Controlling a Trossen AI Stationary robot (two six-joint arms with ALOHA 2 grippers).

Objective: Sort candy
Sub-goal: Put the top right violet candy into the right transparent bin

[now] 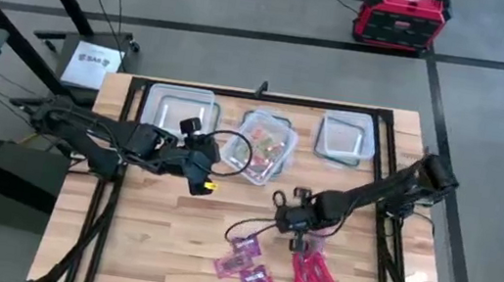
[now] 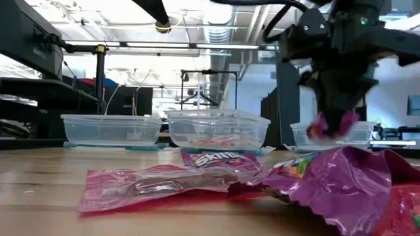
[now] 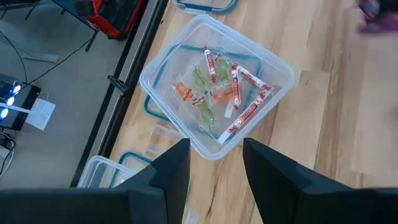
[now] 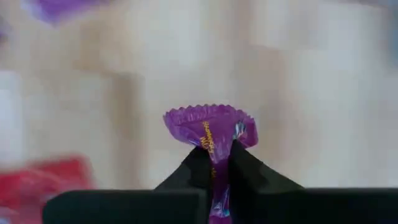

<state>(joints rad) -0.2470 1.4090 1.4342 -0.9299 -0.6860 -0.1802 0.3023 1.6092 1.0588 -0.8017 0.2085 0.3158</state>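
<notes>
High view: three clear tubs stand in a row along the far side of the bench (image 1: pixel 169 238): left tub (image 1: pixel 180 111), middle tub (image 1: pixel 264 145), right tub (image 1: pixel 346 138). The middle tub holds small sweets; I cannot tell whether the other two hold anything. The left tool (image 1: pixel 201 166) sits just beside the middle tub, on its left. The right tool (image 1: pixel 293 218) is over the bench centre-right, above a cluster of red and pink packets (image 1: pixel 278 271) lying near the front edge.

Low view: packets (image 2: pixel 164 183) lie flat in the foreground on the bench (image 2: pixel 39 196). The right tool (image 2: pixel 336 124) hangs above them, clenched on a purple packet (image 2: pixel 331 126). The three tubs stand behind, the middle tub (image 2: pixel 216 128) showing sweets inside.

Left wrist view: the left tool (image 3: pixel 214 168) is released, its fingers (image 3: pixel 174 171) spread, nothing between them. Beyond it the middle tub (image 3: pixel 273 65) holds red-and-white, orange and green sweets (image 3: pixel 221 87).

Right wrist view: the right tool (image 4: pixel 217 163) is clenched on the purple packet (image 4: pixel 210 127), whose crimped end fans out above the fingertips, clear of the bench (image 4: pixel 311 74). A red packet (image 4: pixel 43 180) lies blurred to one side.
</notes>
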